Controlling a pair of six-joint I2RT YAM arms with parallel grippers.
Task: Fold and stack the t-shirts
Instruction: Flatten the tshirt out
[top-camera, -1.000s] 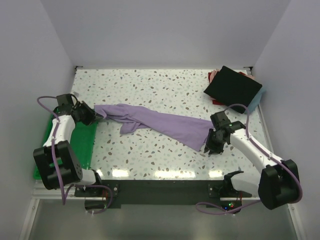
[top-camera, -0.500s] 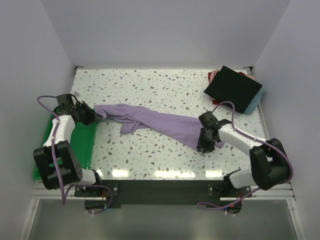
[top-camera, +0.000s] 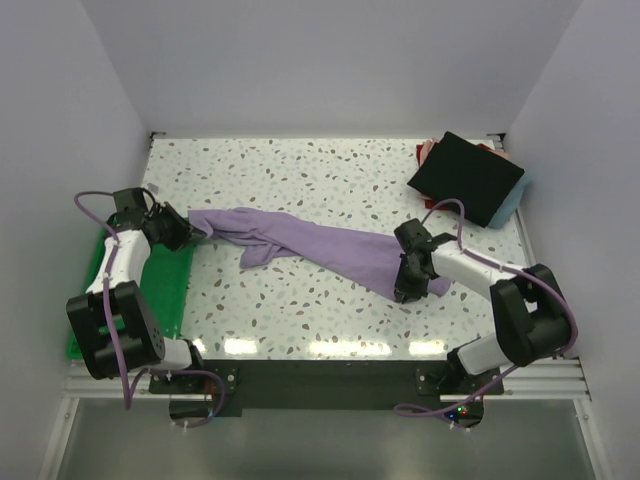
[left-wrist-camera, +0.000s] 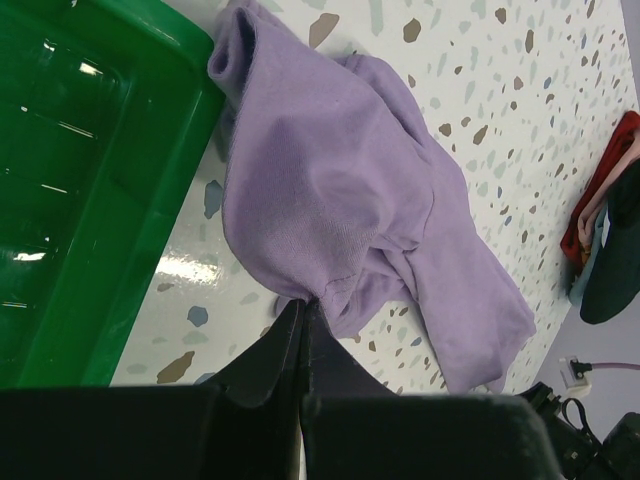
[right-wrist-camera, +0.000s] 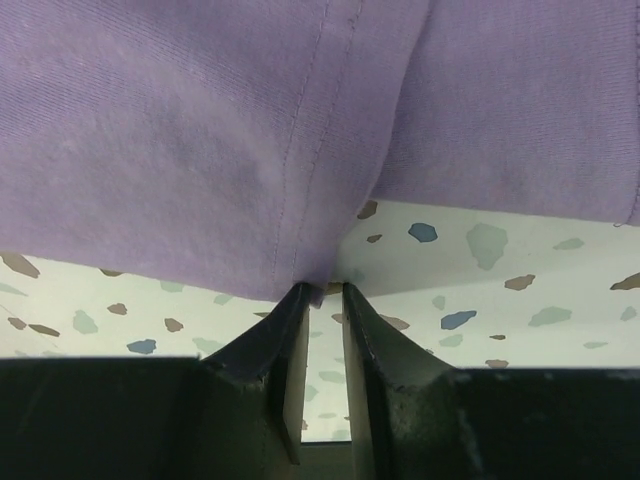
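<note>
The speckled table (top-camera: 330, 170) carries everything. Largest on it is the lavender t-shirt (top-camera: 320, 248), unfolded and stretched into a long rumpled band from the left-centre to the near right, running slightly nearer as it goes right. The green tray (top-camera: 172, 285) lies along the left edge, and the shirt's left end reaches just beside its far corner. In the far right corner sit 4 folded tees in 1 pile: the black tee (top-camera: 466, 178) on top, a red and a pink tee (top-camera: 424, 152) peeking out on its left side, and a light blue tee (top-camera: 520, 195) showing along its right edge.

The left gripper (top-camera: 195, 232) is at the shirt's left end; in the left wrist view its fingers (left-wrist-camera: 285, 345) are pressed together with a bunch of lavender cloth caught at their tips. The right gripper (top-camera: 405, 290) is at the shirt's near right end; in the right wrist view its fingers (right-wrist-camera: 290, 340) stand only a narrow slit apart, with a stitched fold of the shirt between the tips.

Compared with 1 second ago, the right gripper has moved left, its arm has swung in closer to the shirt, and the cloth's right end now shows flat beside it. The left arm and the pile sit as they did.
</note>
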